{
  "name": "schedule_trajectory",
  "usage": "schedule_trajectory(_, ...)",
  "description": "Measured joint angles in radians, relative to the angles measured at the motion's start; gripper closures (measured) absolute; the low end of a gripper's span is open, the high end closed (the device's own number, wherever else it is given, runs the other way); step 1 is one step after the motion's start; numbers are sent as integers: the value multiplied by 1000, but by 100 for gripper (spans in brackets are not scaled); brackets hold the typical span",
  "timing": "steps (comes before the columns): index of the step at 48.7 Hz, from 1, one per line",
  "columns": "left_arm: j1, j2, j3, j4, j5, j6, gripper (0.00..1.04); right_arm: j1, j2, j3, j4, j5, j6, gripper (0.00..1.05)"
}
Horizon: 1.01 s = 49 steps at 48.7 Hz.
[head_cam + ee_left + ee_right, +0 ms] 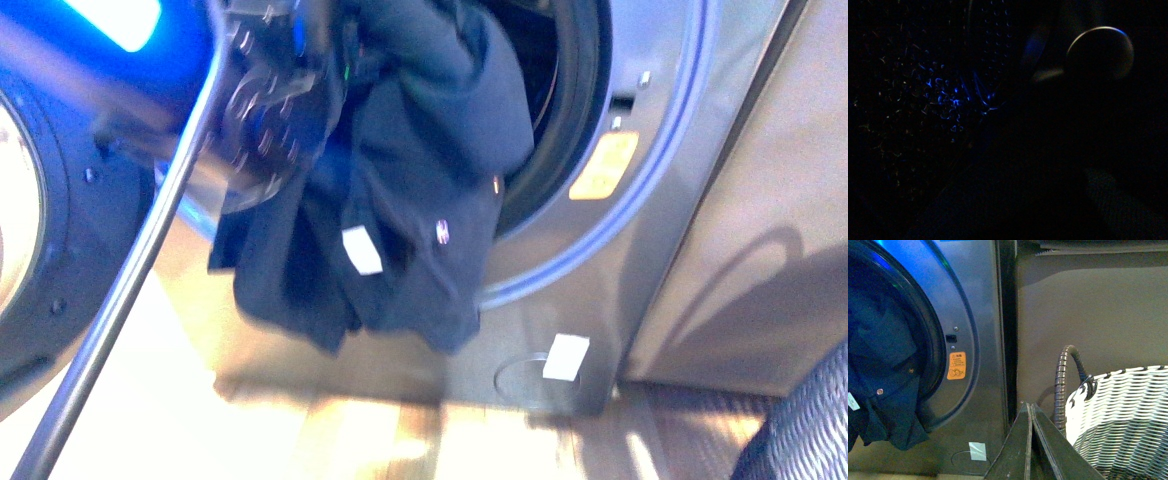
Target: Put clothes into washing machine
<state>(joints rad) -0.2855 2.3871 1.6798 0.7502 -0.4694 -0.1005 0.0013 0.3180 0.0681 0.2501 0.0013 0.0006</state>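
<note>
The clothes (420, 180), a dark navy garment with a white tag (362, 250) and a round button (441, 232), hang half out of the washing machine's (650, 230) porthole, over its lower rim. My left gripper (310, 45) is at the porthole's upper left, blurred and shut on the clothes, its fingertips buried in fabric. The left wrist view is dark. In the right wrist view, my right gripper (1030, 407) is shut on nothing, low and to the right of the washing machine (983, 340). The clothes (883, 390) droop from the opening there.
The dark grey door (40, 250) stands open at the left. A grey bar (120, 290) runs diagonally across the left. A yellow sticker (603, 165) marks the porthole rim. A woven white basket (1128, 415) with a dark handle (1063, 380) sits right of the machine.
</note>
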Motion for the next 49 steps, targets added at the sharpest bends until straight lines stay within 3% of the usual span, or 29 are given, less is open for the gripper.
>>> schedule_trajectory(11, 20, 99, 191, -67, -32, 0, 98, 0, -66, -26, -42, 0, 0, 102)
schedule_trajectory(25, 35, 216, 361, 39, -131, 32, 98, 0, -148, -64, -77, 0, 0, 102)
schedule_trajectory(31, 35, 254, 446, 39, -144, 51, 98, 0, -291, -63, -242, 0, 0, 102)
schedule_trajectory(49, 14, 322, 537, 163, -202, 97, 98, 0, -314, -63, -249, 0, 0, 102)
